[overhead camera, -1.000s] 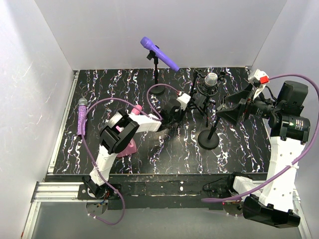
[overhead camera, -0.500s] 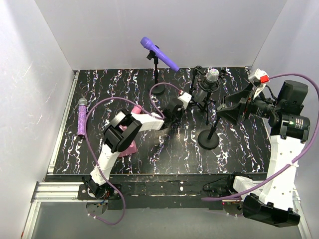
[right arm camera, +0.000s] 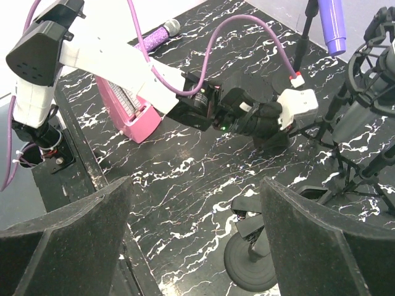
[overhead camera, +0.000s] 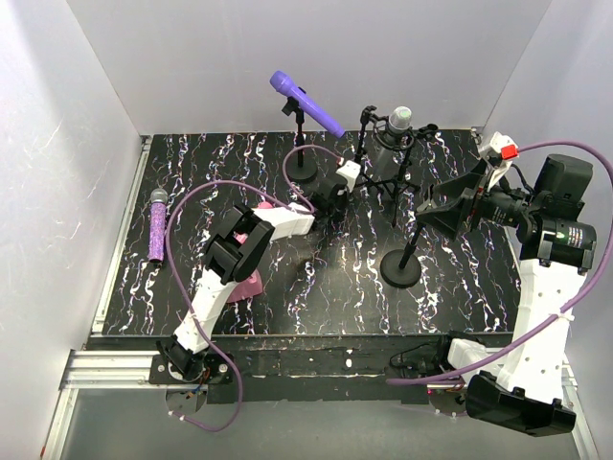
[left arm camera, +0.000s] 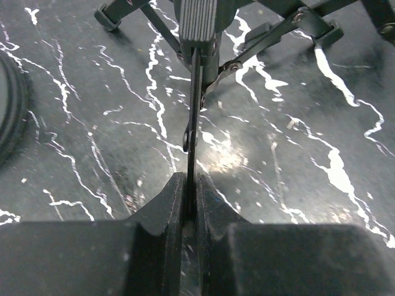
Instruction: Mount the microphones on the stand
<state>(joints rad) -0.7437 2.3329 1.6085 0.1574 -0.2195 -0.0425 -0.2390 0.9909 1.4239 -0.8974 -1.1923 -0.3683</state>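
Note:
The silver-grey microphone (overhead camera: 399,123) sits in a shock mount on a black tripod stand (overhead camera: 383,177) at the back. My left gripper (overhead camera: 337,196) is shut on one thin tripod leg (left arm camera: 193,129); in the left wrist view the left gripper (left arm camera: 190,188) pinches it. The plain purple microphone (overhead camera: 308,103) sits clipped on a stand at the back centre. The glittery purple microphone (overhead camera: 155,225) lies flat at the far left. A pink tip (overhead camera: 261,207) shows behind the left arm; I cannot tell what it is. My right gripper (overhead camera: 436,213) is open and empty above a round-base stand (overhead camera: 399,266).
A squat pink wedge block (overhead camera: 247,283) sits under the left arm and also shows in the right wrist view (right arm camera: 126,105). The round-base stand (right arm camera: 250,265) stands beyond my right gripper's fingers (right arm camera: 68,240). White walls enclose the black marbled table (overhead camera: 316,287).
My left gripper has pushed the tripod stand with the silver-grey microphone toward the back and slightly left. The right arm has not moved.

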